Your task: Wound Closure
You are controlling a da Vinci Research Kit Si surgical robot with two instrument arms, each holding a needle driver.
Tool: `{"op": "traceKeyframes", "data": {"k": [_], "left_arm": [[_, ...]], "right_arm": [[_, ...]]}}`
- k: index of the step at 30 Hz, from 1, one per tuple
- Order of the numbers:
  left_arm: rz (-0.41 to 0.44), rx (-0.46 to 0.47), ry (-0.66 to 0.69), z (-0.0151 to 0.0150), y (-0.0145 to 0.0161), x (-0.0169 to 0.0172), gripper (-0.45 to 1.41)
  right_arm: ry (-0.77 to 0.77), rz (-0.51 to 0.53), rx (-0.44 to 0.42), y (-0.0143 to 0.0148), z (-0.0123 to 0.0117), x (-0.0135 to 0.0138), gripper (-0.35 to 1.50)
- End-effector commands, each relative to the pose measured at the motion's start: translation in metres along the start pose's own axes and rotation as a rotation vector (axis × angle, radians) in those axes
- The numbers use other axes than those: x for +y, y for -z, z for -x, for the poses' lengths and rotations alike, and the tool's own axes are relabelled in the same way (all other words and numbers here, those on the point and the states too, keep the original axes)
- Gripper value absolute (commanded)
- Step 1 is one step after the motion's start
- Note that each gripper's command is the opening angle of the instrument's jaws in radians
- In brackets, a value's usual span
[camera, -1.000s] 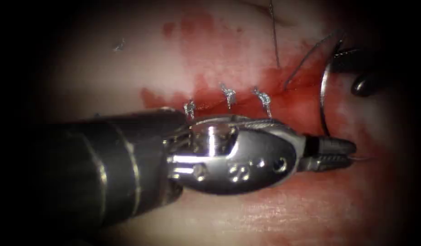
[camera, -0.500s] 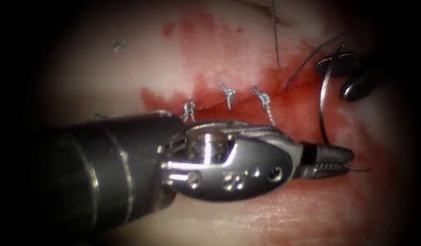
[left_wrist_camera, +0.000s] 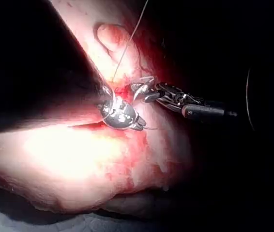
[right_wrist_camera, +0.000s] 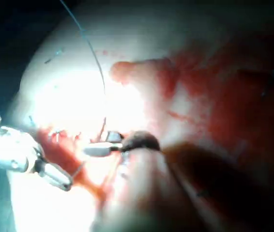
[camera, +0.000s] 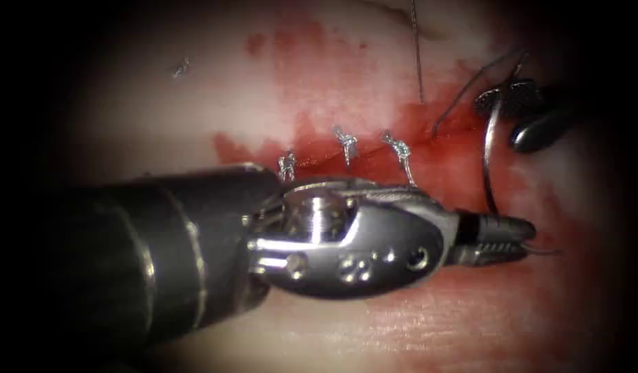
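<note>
Steel first: your left tool (camera: 502, 237) lies low across the tissue (camera: 215, 90) from the left, and its two jaws are closed on one end of the curved needle (camera: 486, 162). That grip is at the needle's lower end, with a short thin piece sticking out past the jaws to the right. From there the needle arcs upward to your right tool (camera: 516, 114), near the tissue's right edge. One of its jaws rests at the needle's upper end and the other is spread away from it, so that tool stands open and is not clamping anything. The needle's whole curve shows above the surface; whether either end touches the tissue cannot be told.

You have one cut (camera: 374, 153) running across the tissue, with red fluid (camera: 319, 76) spread around it and above it. Count three knots (camera: 346, 143) standing in a row along the cut, all just above the left tool's wrist. One thread (camera: 417, 52) comes down from the top edge of the tissue toward the cut's right end, and another dark strand (camera: 464, 97) curves from that same spot up toward the right tool. One small cut end of thread (camera: 180, 68) lies by itself near the upper left of the tissue, well apart from the cut.

In the left wrist view, the left tool (left_wrist_camera: 138, 126) and the right tool (left_wrist_camera: 144, 92) sit close together over the tissue (left_wrist_camera: 79, 150), with the thread (left_wrist_camera: 129, 41) rising away from them.
</note>
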Motion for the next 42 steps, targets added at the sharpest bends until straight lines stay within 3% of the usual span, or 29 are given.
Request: {"op": "traceKeyframes", "data": {"k": [1, 5, 7, 8, 10, 11, 19, 20, 22, 23, 25, 29, 31, 32, 36, 38, 42], "left_arm": [[-0.003, 0.000, -0.003, 0.0001, -0.0008, -0.0003, -0.35], [-0.004, -0.002, -0.003, 0.0001, -0.0010, -0.0002, -0.35], [-0.003, -0.001, -0.003, 0.0002, -0.0010, -0.0002, -0.35], [-0.003, -0.001, -0.003, 0.0002, -0.0010, -0.0002, -0.35], [-0.003, -0.001, -0.003, 0.0002, -0.0010, -0.0002, -0.35], [-0.003, -0.001, -0.003, 0.0002, -0.0010, -0.0002, -0.35], [-0.004, -0.002, -0.002, 0.0000, -0.0009, -0.0002, -0.35], [-0.003, -0.001, -0.007, -0.0001, -0.0009, -0.0004, -0.07], [-0.007, 0.004, 0.061, -0.0002, -0.0008, -0.0007, 0.23], [-0.021, 0.002, 0.291, -0.0003, -0.0006, -0.0012, 0.40], [-0.052, -0.018, 0.497, -0.0003, 0.0000, -0.0018, 0.38], [-0.042, -0.006, 0.625, -0.0003, 0.0014, -0.0025, 0.64], [-0.026, -0.009, 0.633, -0.0003, 0.0021, -0.0028, 0.62], [-0.022, -0.028, 0.568, -0.0002, 0.0022, -0.0029, 0.58], [-0.039, -0.114, 0.530, 0.0003, 0.0028, -0.0032, 0.31], [-0.044, -0.140, 0.576, 0.0008, 0.0027, -0.0036, 0.12], [-0.018, -0.193, 0.649, 0.0019, 0.0028, -0.0039, 0.08]], "right_arm": [[0.001, -0.004, 0.007, -0.0010, -0.0003, 0.0005, 0.52], [-0.001, -0.007, 0.010, -0.0013, -0.0004, 0.0004, 0.51], [-0.007, -0.013, 0.008, -0.0013, -0.0003, 0.0003, 0.39], [-0.013, -0.016, 0.006, -0.0013, -0.0003, 0.0003, 0.29], [-0.019, -0.047, -0.010, -0.0014, -0.0001, 0.0002, -0.25], [-0.015, -0.057, -0.015, -0.0015, 0.0001, 0.0002, -0.35], [0.008, -0.065, -0.022, -0.0017, 0.0003, 0.0009, -0.35], [0.008, -0.065, -0.022, -0.0016, 0.0003, 0.0009, -0.35], [0.025, -0.064, -0.022, -0.0015, 0.0002, 0.0009, -0.35], [0.048, -0.061, -0.020, -0.0013, 0.0001, 0.0009, -0.35], [0.078, -0.053, -0.017, -0.0010, -0.0002, 0.0011, -0.35], [0.155, -0.036, -0.012, -0.0001, -0.0009, 0.0019, -0.35], [0.184, -0.025, -0.002, 0.0003, -0.0013, 0.0023, -0.35], [0.190, -0.018, 0.000, 0.0004, -0.0014, 0.0024, -0.35], [0.263, -0.006, 0.040, 0.0007, -0.0021, 0.0025, -0.35], [0.301, -0.010, 0.053, 0.0007, -0.0023, 0.0023, -0.35], [0.413, 0.002, 0.055, 0.0010, -0.0033, 0.0017, -0.35]]}}
